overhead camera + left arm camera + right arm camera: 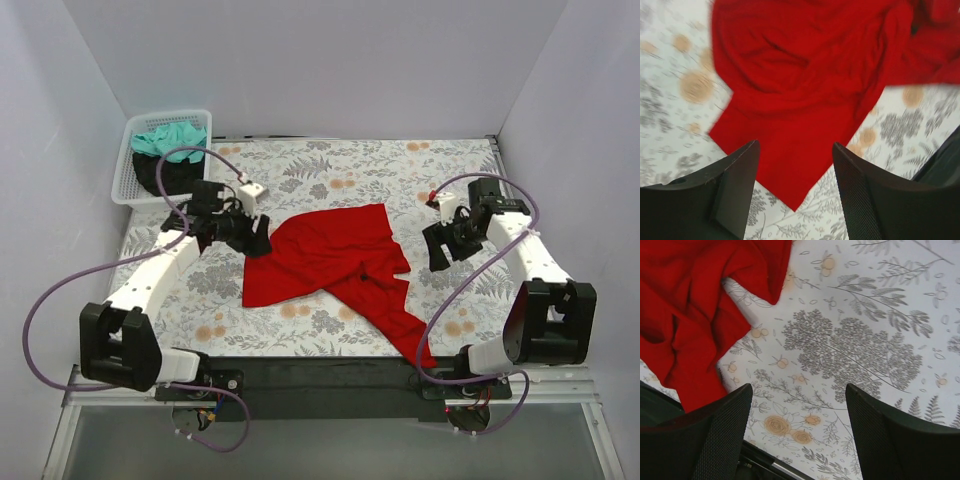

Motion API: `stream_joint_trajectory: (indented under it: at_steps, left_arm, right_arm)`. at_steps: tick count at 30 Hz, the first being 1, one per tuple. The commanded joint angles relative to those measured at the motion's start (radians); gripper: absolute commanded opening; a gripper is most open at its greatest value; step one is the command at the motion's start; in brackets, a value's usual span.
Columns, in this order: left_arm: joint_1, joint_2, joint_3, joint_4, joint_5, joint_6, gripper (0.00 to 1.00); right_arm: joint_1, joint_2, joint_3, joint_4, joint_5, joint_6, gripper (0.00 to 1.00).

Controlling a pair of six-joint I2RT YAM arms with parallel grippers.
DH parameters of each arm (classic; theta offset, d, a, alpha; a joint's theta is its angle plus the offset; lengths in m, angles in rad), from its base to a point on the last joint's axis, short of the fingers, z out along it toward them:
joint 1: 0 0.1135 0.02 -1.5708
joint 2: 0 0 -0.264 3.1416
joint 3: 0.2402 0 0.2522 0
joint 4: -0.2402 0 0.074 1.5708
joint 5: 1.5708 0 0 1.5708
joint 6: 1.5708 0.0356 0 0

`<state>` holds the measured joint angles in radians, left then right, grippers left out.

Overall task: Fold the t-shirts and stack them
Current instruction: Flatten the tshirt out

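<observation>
A bright red t-shirt (pixel 330 262) lies crumpled in the middle of the floral-print cloth, one part trailing to the near edge. It fills the top of the left wrist view (pixel 805 75) and the left of the right wrist view (pixel 695 310). My left gripper (pixel 258 238) is open at the shirt's left edge, a corner of red cloth between its fingers (pixel 796 165), above it. My right gripper (pixel 445 250) is open and empty to the right of the shirt, over bare cloth (pixel 797 400). Teal-green (pixel 168 138) and black (pixel 160 175) t-shirts lie in the basket.
A white plastic mesh basket (pixel 135 128) stands at the far left corner. The grey-and-orange floral cloth (pixel 400 170) covers the table. Purple cables loop from both arms. White walls close in the left, back and right.
</observation>
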<state>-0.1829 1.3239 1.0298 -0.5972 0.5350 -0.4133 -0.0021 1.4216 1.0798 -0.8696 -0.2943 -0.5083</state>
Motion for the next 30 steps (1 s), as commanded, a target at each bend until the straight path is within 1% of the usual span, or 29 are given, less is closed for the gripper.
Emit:
stream_joint_trajectory:
  at_steps: [1, 6, 9, 10, 12, 16, 17, 18, 20, 21, 22, 24, 25, 26, 27, 28, 29, 30]
  left_arm:
    - [-0.094, 0.033, -0.066, -0.104, -0.153, 0.171, 0.58]
    - [-0.177, 0.054, -0.161, -0.07, -0.227, 0.206, 0.59]
    - [-0.23, 0.055, -0.212, -0.033, -0.292, 0.235, 0.61]
    - [-0.246, 0.057, -0.249, -0.021, -0.337, 0.241, 0.61]
    - [-0.254, 0.064, -0.275, -0.006, -0.36, 0.263, 0.61]
    - [-0.26, 0.07, -0.318, 0.013, -0.391, 0.291, 0.61]
    - [-0.262, 0.074, -0.335, 0.017, -0.414, 0.295, 0.6]
    - [-0.262, 0.087, -0.346, 0.026, -0.428, 0.31, 0.56]
    - [-0.262, 0.1, -0.379, 0.046, -0.469, 0.333, 0.49]
    - [-0.262, 0.104, -0.39, 0.072, -0.515, 0.352, 0.44]
    - [-0.254, 0.11, -0.396, 0.08, -0.523, 0.363, 0.35]
    - [-0.242, 0.121, -0.395, 0.085, -0.562, 0.383, 0.27]
    - [-0.224, 0.133, -0.392, 0.086, -0.566, 0.408, 0.25]
    - [-0.21, 0.142, -0.389, 0.091, -0.572, 0.41, 0.25]
    - [-0.195, 0.149, -0.375, 0.108, -0.581, 0.451, 0.24]
    - [-0.155, 0.156, -0.364, 0.114, -0.581, 0.488, 0.22]
    - [-0.132, 0.176, -0.347, 0.116, -0.578, 0.508, 0.19]
    - [-0.106, 0.187, -0.309, 0.114, -0.575, 0.525, 0.18]
  right_arm:
    - [0.069, 0.037, -0.023, -0.042, -0.04, 0.004, 0.8]
    - [0.129, 0.131, 0.009, 0.013, -0.098, 0.086, 0.77]
    - [0.148, 0.209, 0.075, 0.055, -0.121, 0.132, 0.77]
    - [0.151, 0.253, 0.094, 0.064, -0.118, 0.145, 0.78]
    - [0.155, 0.298, 0.162, 0.083, -0.12, 0.16, 0.78]
    - [0.172, 0.417, 0.245, 0.08, -0.144, 0.171, 0.79]
    - [0.177, 0.436, 0.258, 0.081, -0.146, 0.172, 0.79]
    - [0.188, 0.453, 0.275, 0.081, -0.143, 0.172, 0.78]
    - [0.195, 0.502, 0.284, 0.086, -0.126, 0.169, 0.72]
    - [0.2, 0.519, 0.288, 0.086, -0.121, 0.169, 0.69]
    - [0.2, 0.542, 0.287, 0.086, -0.12, 0.168, 0.62]
    - [0.2, 0.557, 0.273, 0.086, -0.102, 0.149, 0.52]
    - [0.2, 0.566, 0.249, 0.087, -0.089, 0.139, 0.38]
    - [0.2, 0.568, 0.237, 0.087, -0.06, 0.113, 0.31]
    - [0.2, 0.562, 0.223, 0.089, -0.042, 0.1, 0.24]
    - [0.2, 0.557, 0.204, 0.089, -0.019, 0.087, 0.04]
    - [0.2, 0.55, 0.169, 0.09, 0.028, 0.073, 0.01]
    - [0.195, 0.518, 0.143, 0.09, 0.05, 0.038, 0.01]
